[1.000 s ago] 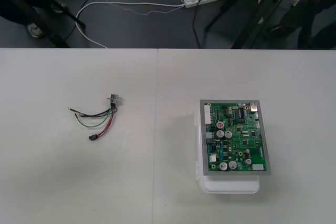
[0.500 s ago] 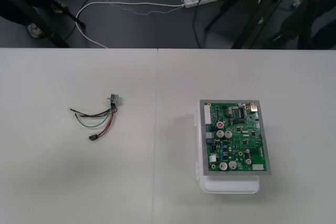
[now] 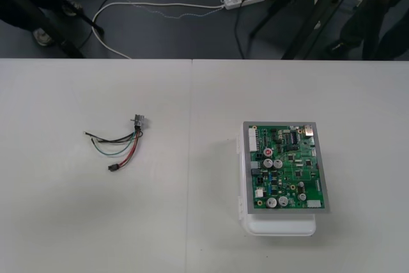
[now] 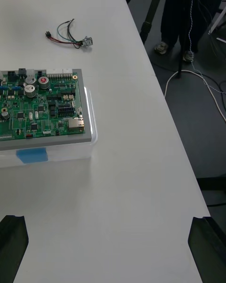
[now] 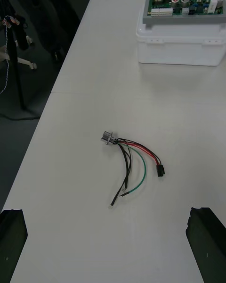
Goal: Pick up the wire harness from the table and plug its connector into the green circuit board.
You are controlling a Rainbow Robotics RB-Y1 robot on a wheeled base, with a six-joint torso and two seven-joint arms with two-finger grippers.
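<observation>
The wire harness [image 3: 118,145] lies loose on the left half of the table [image 3: 192,241], well apart from the board and plugged into nothing. Its round metal socket [image 3: 138,121] sits at the far end and its small black plug [image 3: 114,167] at the near end, so the bundle runs roughly far to near, with stray black and green wires fanning out to the left. The left gripper [image 5: 108,212] is plainly the nearer one. From its wrist, the harness lies straight ahead, about midway between its fingers [image 5: 12,238], which stand wide apart and hold nothing. The arm hangs above the table looking down along it, so a reach forward and down seems the likely next move. To the right, the green circuit board [image 3: 287,165] rests on its white base [image 3: 281,227]. The right gripper [image 4: 109,219] waits on that side near the board, spread wide and empty, with the harness far off across the board.
</observation>
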